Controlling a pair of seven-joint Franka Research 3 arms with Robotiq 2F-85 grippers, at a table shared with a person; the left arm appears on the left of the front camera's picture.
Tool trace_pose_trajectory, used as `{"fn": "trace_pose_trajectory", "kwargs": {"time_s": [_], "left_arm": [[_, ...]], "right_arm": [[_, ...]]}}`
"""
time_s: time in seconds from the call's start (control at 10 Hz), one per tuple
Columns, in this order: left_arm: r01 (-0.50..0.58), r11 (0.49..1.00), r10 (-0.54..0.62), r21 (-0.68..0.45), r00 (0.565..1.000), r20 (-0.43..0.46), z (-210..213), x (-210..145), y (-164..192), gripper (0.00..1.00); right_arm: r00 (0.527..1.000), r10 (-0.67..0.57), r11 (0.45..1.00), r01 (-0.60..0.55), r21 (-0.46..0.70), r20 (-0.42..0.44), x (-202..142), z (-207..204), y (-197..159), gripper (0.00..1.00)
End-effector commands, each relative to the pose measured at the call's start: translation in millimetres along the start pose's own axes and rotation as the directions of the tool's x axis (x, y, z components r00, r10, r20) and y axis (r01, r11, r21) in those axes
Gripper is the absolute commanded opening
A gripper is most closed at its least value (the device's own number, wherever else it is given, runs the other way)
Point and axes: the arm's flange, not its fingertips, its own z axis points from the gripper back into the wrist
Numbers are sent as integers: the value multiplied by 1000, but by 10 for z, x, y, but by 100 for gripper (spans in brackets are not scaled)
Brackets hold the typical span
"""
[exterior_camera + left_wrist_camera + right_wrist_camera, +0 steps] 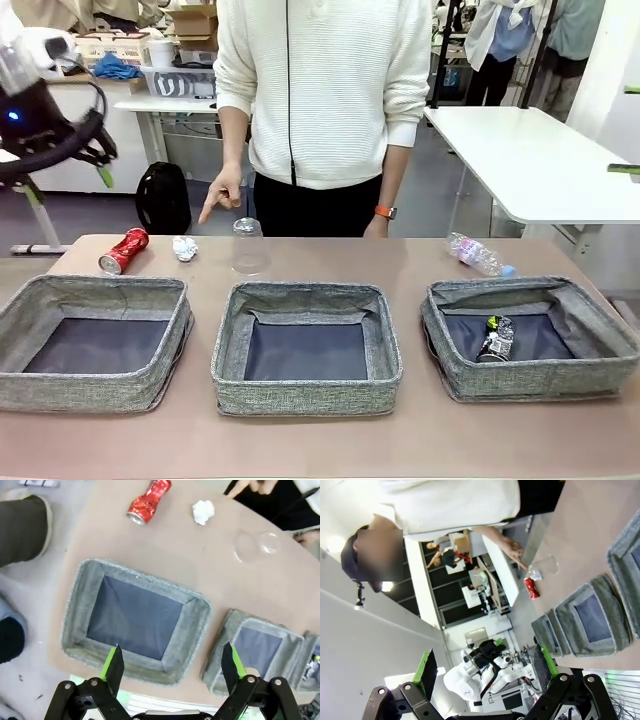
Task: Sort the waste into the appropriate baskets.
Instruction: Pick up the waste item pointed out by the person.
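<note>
Three grey woven baskets stand in a row: left (92, 380), middle (305, 392), right (535, 378). A dark crushed can (496, 338) lies in the right one. Behind them on the table are a crushed red can (124, 250), a white paper ball (185, 248), an upturned clear cup (248, 245) and a clear bottle (478, 254). My left gripper (172, 662) hangs open high above the left basket (196, 625), with the red can (149, 501), paper ball (203, 511) and cup (257, 545) beyond. My right gripper (485, 665) is open, raised, holding nothing.
A person in a white sweater stands at the far edge, one hand (222, 195) pointing down near the cup and paper ball. My left arm (40, 120) is raised at the far left. A white table (530, 160) stands behind on the right.
</note>
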Motion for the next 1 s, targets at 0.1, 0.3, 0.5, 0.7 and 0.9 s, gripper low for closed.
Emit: {"fn": "trace_pose_trajectory", "kwargs": {"time_s": [0.1,0.3,0.5,0.7,0.9], "left_arm": [[0,1000,0,0,1000,0,0,0,0,100],[399,917,-399,-23,917,-12,-464,433,-226,100],[486,874,-486,8,874,-11,-1094,870,-198,100],[512,858,-505,43,856,-108,-1634,1099,-138,100],[441,887,-457,-137,883,-112,-2248,1115,-322,100]], "right_arm": [[1000,24,999,-24,22,-3,18,-21,15,100],[1000,24,999,-24,22,-3,18,-21,15,100],[1000,24,999,-24,22,-3,18,-21,15,100],[1000,24,999,-24,22,-3,18,-21,15,100],[1000,24,999,-24,22,-3,18,-21,15,100]]}}
